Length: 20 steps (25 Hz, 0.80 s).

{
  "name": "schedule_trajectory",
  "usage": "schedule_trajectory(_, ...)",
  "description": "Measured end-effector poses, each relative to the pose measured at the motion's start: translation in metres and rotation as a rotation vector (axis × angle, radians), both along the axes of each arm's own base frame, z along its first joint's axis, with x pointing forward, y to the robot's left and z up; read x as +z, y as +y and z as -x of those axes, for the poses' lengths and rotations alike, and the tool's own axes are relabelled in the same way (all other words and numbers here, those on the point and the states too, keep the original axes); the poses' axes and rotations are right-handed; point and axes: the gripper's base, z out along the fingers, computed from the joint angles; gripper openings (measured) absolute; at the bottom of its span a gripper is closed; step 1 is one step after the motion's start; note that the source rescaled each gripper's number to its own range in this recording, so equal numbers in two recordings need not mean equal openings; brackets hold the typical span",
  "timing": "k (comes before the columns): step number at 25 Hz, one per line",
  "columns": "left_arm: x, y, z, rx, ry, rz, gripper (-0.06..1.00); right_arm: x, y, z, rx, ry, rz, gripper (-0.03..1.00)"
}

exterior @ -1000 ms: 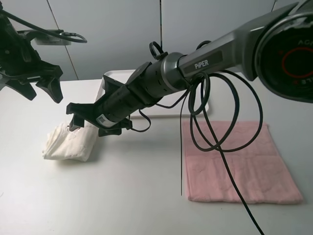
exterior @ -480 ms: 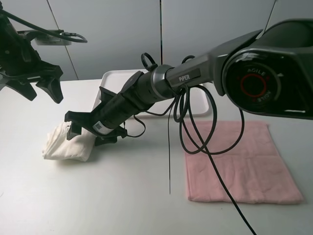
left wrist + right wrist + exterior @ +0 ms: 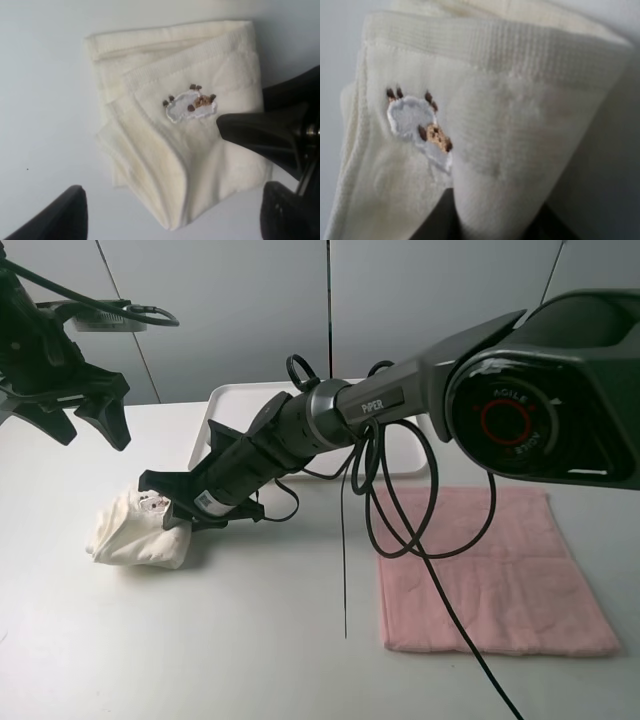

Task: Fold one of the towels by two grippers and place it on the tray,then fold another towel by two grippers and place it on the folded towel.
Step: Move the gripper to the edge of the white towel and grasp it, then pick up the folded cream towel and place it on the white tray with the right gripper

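Observation:
The cream towel (image 3: 135,530) lies folded into a thick bundle on the left of the table, its small embroidered patch facing up (image 3: 192,105). My right gripper (image 3: 167,508) reaches across from the right and is shut on the bundle's near right edge; cloth bulges between its dark fingers (image 3: 492,225). Raised above and to the left of the bundle, my left gripper (image 3: 88,415) hangs open and holds nothing (image 3: 172,220). The pink towel (image 3: 490,570) lies flat on the right. The white tray (image 3: 235,398) sits at the back, partly hidden by the right arm.
Black cables (image 3: 400,520) loop down from the right arm over the table and the pink towel's left edge. The right arm's large base (image 3: 540,400) fills the upper right. A grey wall panel stands behind the table.
My right gripper has dropped lower onto the cream towel, and its fingers have closed on the edge. The left gripper has not moved.

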Motion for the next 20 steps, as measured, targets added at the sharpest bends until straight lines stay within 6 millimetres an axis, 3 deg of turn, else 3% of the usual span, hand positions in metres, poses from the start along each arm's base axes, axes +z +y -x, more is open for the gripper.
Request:
schedule_trajectory(2,0.0,0.0,0.0,0.0,0.0,0.0,0.91,0.0,0.0,0.0,0.0,-0.002,0.001,0.08)
schedule_trajectory(12,0.0,0.0,0.0,0.001,0.0,0.002,0.91,0.006,0.004,0.002,0.051,0.018,-0.023,0.08)
schedule_trajectory(16,0.0,0.0,0.0,0.0,0.002,0.002,0.91,0.026,0.008,-0.002,0.101,0.0,-0.071,0.08)
schedule_trajectory(20,0.0,0.0,0.001,0.0,0.007,0.001,0.91,0.05,-0.005,-0.023,0.118,-0.029,-0.11,0.08)
